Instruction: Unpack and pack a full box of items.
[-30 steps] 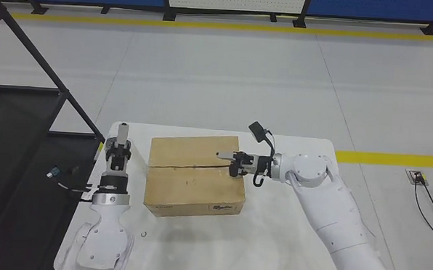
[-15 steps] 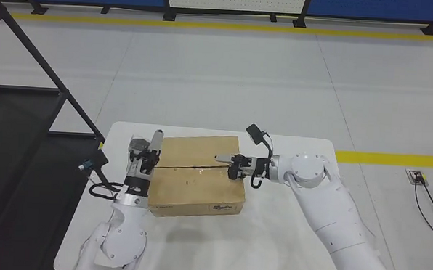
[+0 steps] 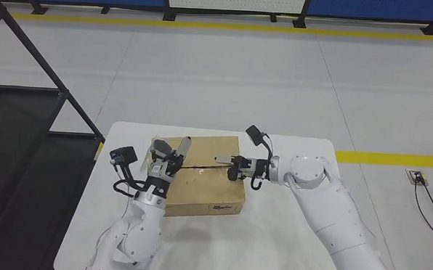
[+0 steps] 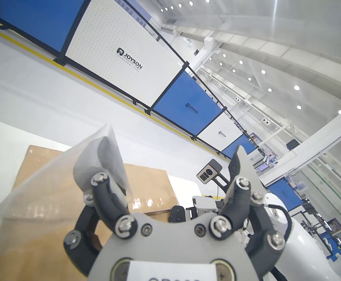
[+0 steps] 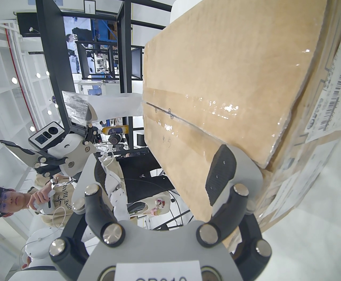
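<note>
Box [image 3: 207, 185] just beside the right claw [image 3: 222, 161]

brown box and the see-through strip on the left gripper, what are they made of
The brown rectangular box looks like matte corrugated cardboard, with a raw flap edge; glints along its seam suggest clear tape. The translucent strip over one finger of the left gripper seems thin plastic film, probably tape: the box shows through it.
</note>
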